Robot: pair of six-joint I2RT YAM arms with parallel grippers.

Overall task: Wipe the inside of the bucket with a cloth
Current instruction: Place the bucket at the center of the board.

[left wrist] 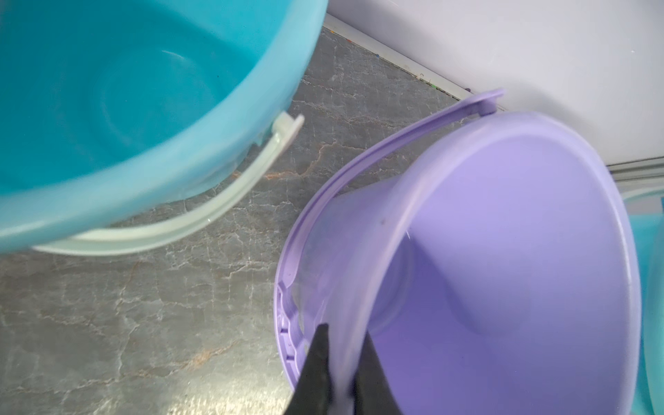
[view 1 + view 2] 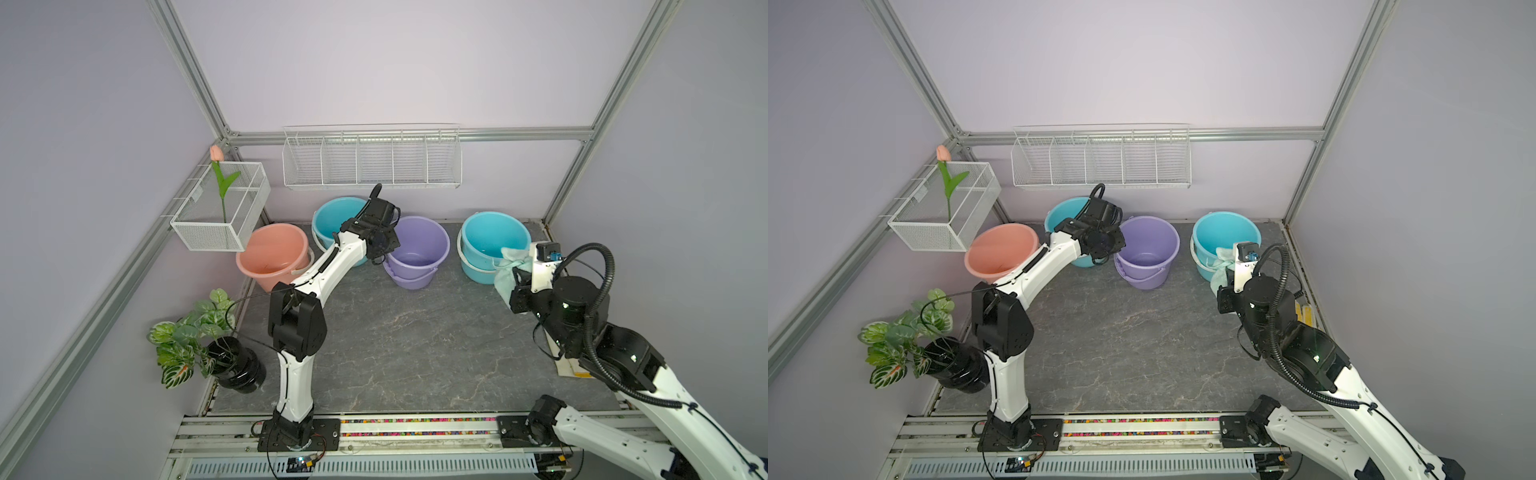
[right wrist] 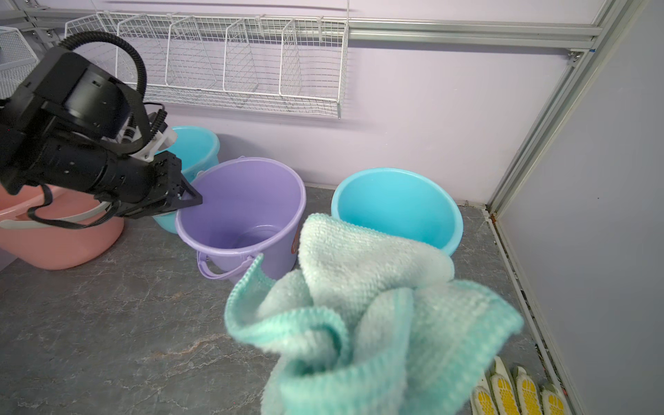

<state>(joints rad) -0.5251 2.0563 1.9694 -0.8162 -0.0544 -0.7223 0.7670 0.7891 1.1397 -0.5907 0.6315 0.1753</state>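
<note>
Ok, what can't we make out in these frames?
- Right gripper: fingers buried in the cloth in the right wrist view, behind the wrist in both top views.
- Left gripper: tips under its own wrist in both top views; the left wrist view shows them astride the purple bucket rim.
- Glove: cut by the right wrist view's edge, mostly behind the right arm in both top views.
- Cloth's tag: not visible anywhere.
</note>
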